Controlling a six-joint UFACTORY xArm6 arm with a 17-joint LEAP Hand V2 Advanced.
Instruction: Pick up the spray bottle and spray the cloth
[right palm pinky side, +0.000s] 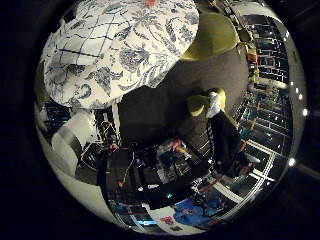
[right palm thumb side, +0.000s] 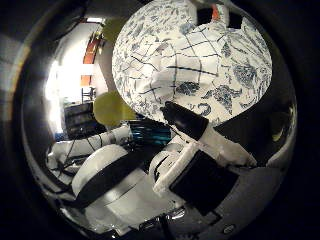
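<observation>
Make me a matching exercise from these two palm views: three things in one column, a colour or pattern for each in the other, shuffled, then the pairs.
Things:
1. tablecloth
2. chair
3. hand

Colours or patterns:
A. yellow-green
B. white and black parts
C. white with blue flowers

Pairs: 1-C, 2-A, 3-B

- Little-finger-side palm camera: looks out from the palm across the room, with the patterned tablecloth (right palm pinky side: 120, 47) at moderate range and a green chair (right palm pinky side: 212, 32) beyond.
- Thumb-side palm camera: looks past the hand (right palm thumb side: 200, 150), close in.
- Shared by both views: the same tablecloth.
</observation>
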